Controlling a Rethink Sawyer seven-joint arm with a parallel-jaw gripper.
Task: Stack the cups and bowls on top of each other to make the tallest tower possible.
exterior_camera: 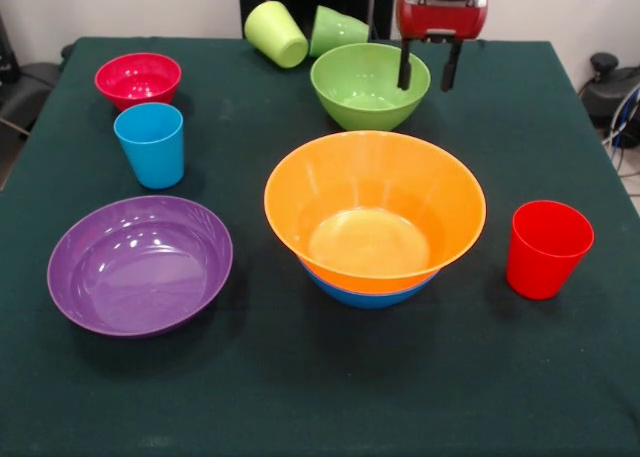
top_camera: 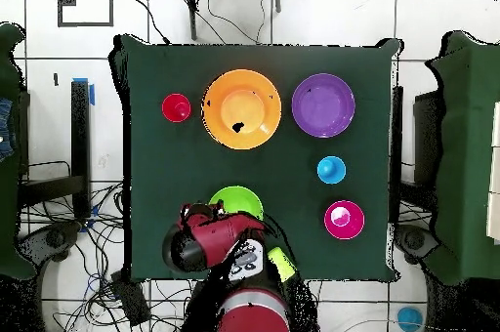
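The large orange bowl (exterior_camera: 375,212) sits nested in the blue bowl (exterior_camera: 365,295) at the table's middle; it also shows in the overhead view (top_camera: 242,105). The green bowl (exterior_camera: 369,85) stands behind it. My gripper (exterior_camera: 428,79) is open and empty, hanging over the green bowl's right rim. A purple bowl (exterior_camera: 140,264) is at the front left, the small red bowl (exterior_camera: 138,78) at the back left. The sky blue cup (exterior_camera: 150,144) and the red cup (exterior_camera: 547,247) stand upright. The yellow-green cup (exterior_camera: 276,33) and the green cup (exterior_camera: 337,29) lie tipped at the back.
The dark green cloth table (exterior_camera: 300,397) ends close behind the tipped cups. The robot's arm (top_camera: 210,240) covers part of the green bowl in the overhead view. Cables lie on the floor around the table.
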